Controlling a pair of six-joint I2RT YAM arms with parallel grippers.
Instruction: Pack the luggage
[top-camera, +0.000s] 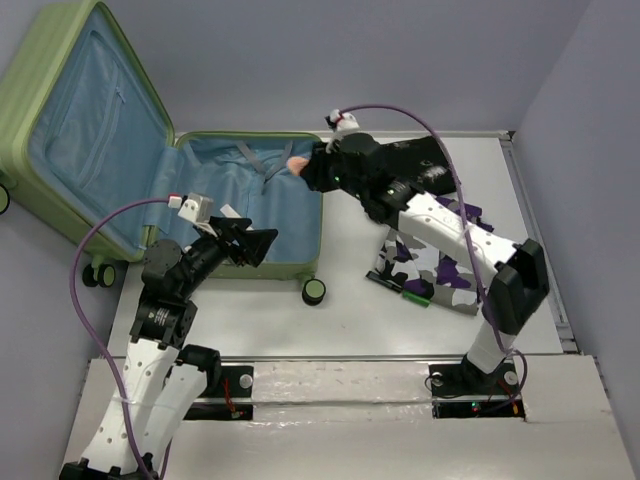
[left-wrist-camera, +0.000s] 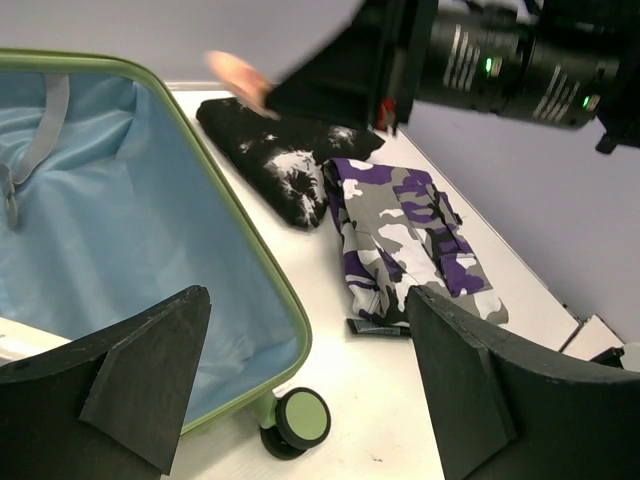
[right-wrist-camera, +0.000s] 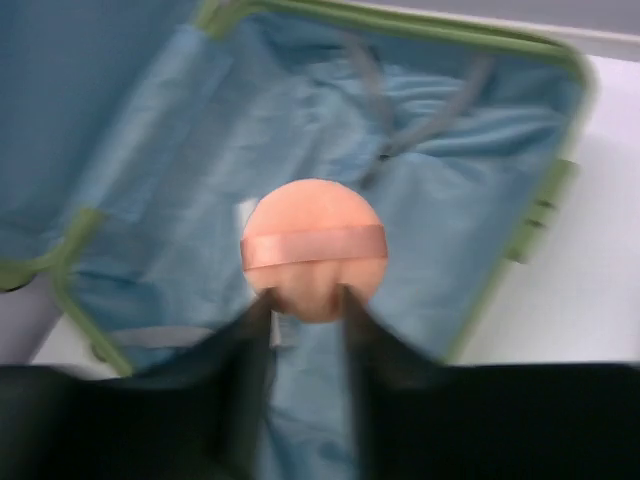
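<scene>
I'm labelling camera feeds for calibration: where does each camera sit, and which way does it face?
Top external: above and behind, looking down on the table; both arms show.
Left wrist: looks past the left gripper at the camouflage garment.
Right wrist: faces the luggage lining; right gripper pinches a peach puff.
Shared: all see the luggage.
</scene>
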